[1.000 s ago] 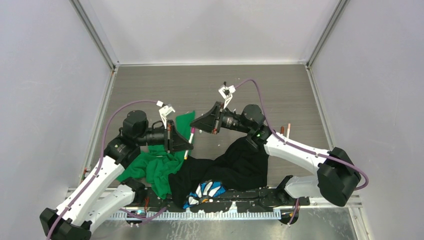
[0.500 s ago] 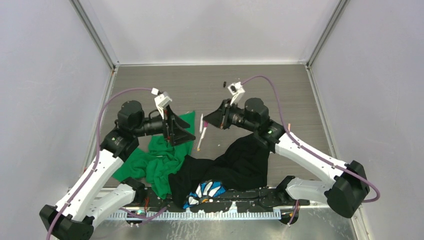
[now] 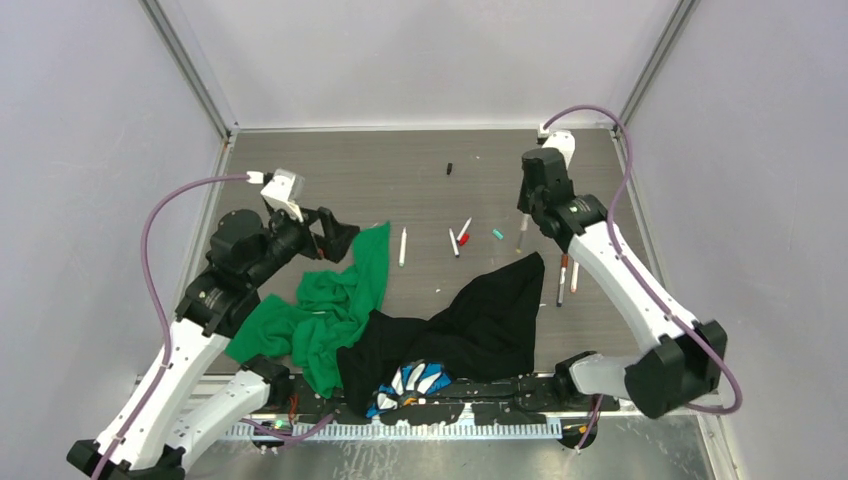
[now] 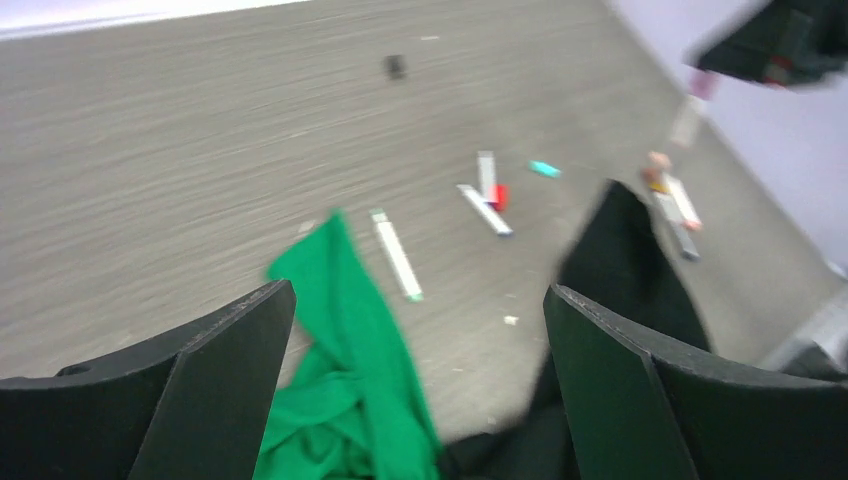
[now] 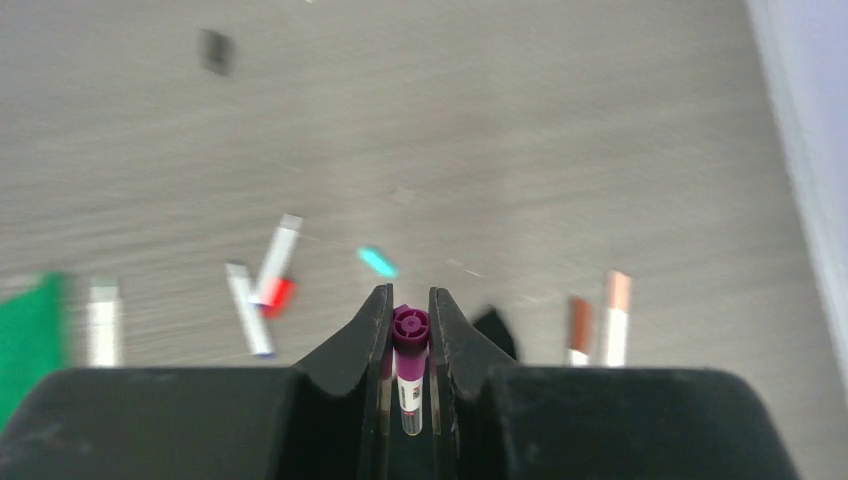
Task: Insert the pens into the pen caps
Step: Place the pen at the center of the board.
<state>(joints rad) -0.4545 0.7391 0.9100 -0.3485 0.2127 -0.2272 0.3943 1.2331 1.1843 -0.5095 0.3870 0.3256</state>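
Right tool (image 5: 409, 300) clenched on a white-barrelled, magenta-capped pen (image 5: 408, 385), upper right overhead; left tool (image 4: 415, 300) released, empty. Slim white pens (image 3: 403, 246) and a small teal cap (image 3: 497, 235) lie mid-frame on the grey worktop (image 3: 350, 170): most pairing likely remains.

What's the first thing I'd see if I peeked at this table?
Probably the bright green cloth bunched on the left, next to a black cloth at the near edge. Then the right gripper pinching a magenta-topped pen, with loose pens scattered mid-table.

Left gripper (image 4: 418, 290) spread wide, aloft; right gripper (image 5: 408, 296) pinching pen (image 5: 409, 375), arm stretched forward
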